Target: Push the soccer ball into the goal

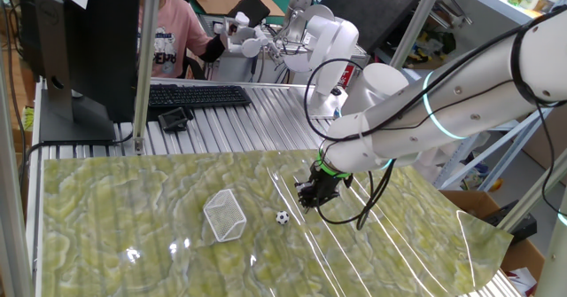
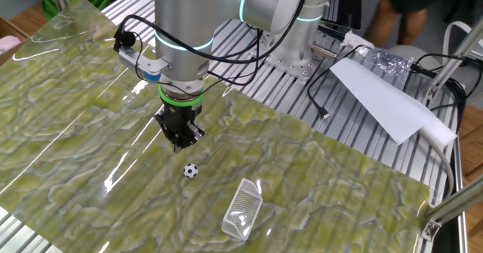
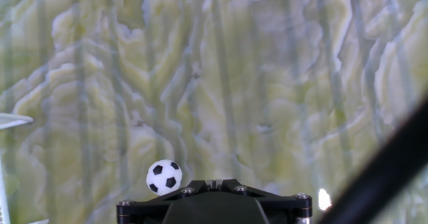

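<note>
The soccer ball (image 1: 282, 217) is a tiny white ball with black patches lying on the green patterned mat. It also shows as the soccer ball (image 2: 191, 170) and the soccer ball (image 3: 164, 177). My black gripper (image 1: 312, 198) hangs just right of the ball, low over the mat, its fingers shut with nothing between them. From the other side my gripper (image 2: 181, 141) sits just above and left of the ball. In the hand view my gripper (image 3: 214, 183) is shut, with the ball close by its left side. The goal (image 1: 225, 215), white frame and mesh, lies left of the ball; the goal (image 2: 243, 207) is lower right there.
A keyboard (image 1: 197, 95) and monitor (image 1: 80, 40) stand on the ribbed metal table behind the mat, and a person (image 1: 173, 31) sits beyond. A cable loop (image 1: 372, 199) hangs by the wrist. White paper (image 2: 385, 94) lies on the far side.
</note>
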Robot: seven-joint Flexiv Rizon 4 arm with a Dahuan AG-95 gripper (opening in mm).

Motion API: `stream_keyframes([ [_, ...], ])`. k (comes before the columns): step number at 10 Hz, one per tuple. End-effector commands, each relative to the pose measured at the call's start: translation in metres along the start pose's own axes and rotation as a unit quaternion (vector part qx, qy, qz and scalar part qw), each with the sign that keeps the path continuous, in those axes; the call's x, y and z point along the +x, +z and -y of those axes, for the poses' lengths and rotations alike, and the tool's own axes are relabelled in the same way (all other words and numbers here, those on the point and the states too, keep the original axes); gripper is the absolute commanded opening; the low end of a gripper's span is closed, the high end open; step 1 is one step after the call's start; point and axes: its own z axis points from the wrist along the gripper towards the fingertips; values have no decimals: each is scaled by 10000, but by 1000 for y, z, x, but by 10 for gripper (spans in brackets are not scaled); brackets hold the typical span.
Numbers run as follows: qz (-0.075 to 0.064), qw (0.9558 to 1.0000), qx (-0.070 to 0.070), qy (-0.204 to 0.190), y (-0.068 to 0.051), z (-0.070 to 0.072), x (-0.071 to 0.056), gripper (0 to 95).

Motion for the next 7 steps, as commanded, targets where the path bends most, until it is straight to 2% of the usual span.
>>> stream_keyframes([
  [1,-23,10000,-32,-53,-1,-1,0,0],
  [6,-85,9999,-48,-73,-1,-1,0,0],
  [7,-168,9998,-47,-87,-1,-1,0,0],
])
